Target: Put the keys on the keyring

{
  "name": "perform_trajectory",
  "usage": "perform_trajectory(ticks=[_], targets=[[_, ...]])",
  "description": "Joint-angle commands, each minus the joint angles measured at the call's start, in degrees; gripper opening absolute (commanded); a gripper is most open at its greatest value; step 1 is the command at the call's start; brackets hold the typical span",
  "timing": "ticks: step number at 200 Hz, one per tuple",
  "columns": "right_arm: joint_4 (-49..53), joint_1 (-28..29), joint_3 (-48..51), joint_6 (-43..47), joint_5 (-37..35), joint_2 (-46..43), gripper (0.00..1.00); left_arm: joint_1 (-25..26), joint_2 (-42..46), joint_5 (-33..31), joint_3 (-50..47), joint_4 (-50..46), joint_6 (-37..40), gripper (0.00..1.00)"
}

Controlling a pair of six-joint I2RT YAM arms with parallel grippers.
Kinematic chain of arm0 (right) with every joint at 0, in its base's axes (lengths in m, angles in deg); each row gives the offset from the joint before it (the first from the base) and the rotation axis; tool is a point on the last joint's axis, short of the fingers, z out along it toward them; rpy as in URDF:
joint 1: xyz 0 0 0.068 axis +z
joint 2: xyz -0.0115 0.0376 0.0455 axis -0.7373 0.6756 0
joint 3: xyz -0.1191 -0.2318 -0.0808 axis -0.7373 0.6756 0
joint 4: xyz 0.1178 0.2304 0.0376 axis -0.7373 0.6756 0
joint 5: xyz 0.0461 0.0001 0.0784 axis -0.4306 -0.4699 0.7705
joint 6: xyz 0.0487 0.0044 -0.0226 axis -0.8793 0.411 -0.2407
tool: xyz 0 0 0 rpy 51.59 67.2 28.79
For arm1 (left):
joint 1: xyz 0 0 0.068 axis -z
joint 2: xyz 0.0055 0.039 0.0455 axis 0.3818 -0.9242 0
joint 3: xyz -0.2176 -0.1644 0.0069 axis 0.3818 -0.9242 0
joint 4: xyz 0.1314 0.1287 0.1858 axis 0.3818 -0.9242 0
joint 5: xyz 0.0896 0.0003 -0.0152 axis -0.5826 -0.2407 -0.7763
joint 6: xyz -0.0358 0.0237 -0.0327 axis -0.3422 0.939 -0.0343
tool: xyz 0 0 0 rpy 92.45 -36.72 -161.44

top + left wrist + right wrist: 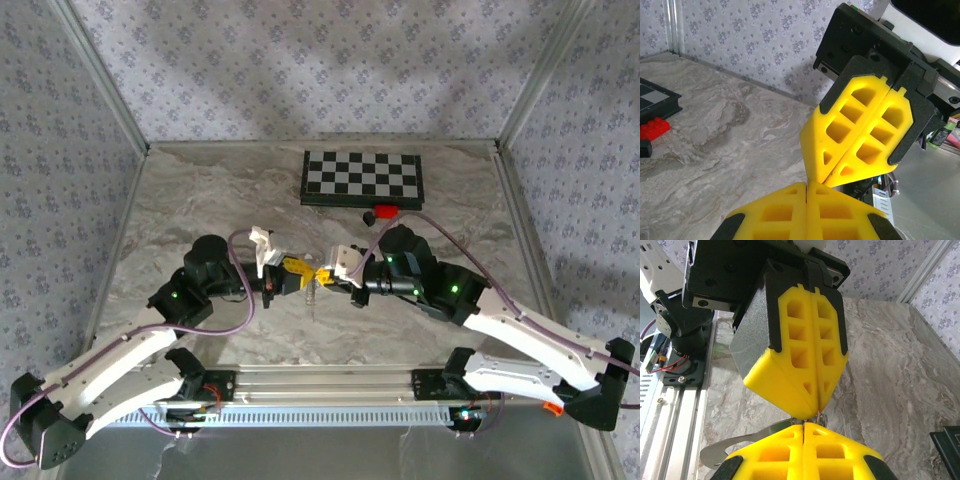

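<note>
Floral-papered walls box in a marbled surface (200, 210), with a checkerboard (362, 178) and a red block (383, 212) in the upper middle of the top view. At that frame's centre my left pincer (297, 268) and right pincer (326, 275) meet tip to tip, each with its yellow fingers pressed together. A thin strand of the keyring (312, 294) hangs just below the meeting point. From the right wrist camera the keyring (818, 415) shows as a bit of silvery wire right at the touching tips, low in the middle of the frame. Which pincer actually nips it I cannot tell, and I cannot make out the key. I judge this to be the threading step. To do it well I'd hold one side rigid, move the other in tiny steps along the strand's line, watch the right wrist view closely, and avoid loosening either grip until the key is clearly on.
</note>
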Motion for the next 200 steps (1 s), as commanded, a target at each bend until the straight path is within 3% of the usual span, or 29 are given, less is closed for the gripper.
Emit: perform_trajectory(ticks=[1, 54, 121, 158, 200], targets=[[0.1, 1.2, 1.3, 0.4, 1.2, -1.4, 0.04, -0.2, 1.1, -2.7, 0.3, 6.0, -0.8, 0.0], [-2.0, 1.2, 2.6, -0.6, -0.3, -3.6, 0.25, 0.2, 1.4, -2.9, 0.0, 6.8, -0.8, 0.0], [-3.7, -1.1, 3.3, -7.7, 0.3, -6.6, 0.34, 0.4, 3.7, -3.1, -1.7, 9.0, -0.3, 0.0], [-9.9, -6.5, 4.0, -17.4, 9.1, -7.6, 0.43, 0.6, 6.9, -2.6, -4.3, 15.2, 0.0, 0.0], [-16.4, -5.9, 4.9, -22.5, 12.4, -7.9, 0.49, 2.1, 8.2, -3.4, -4.8, 19.8, 1.3, 0.0]])
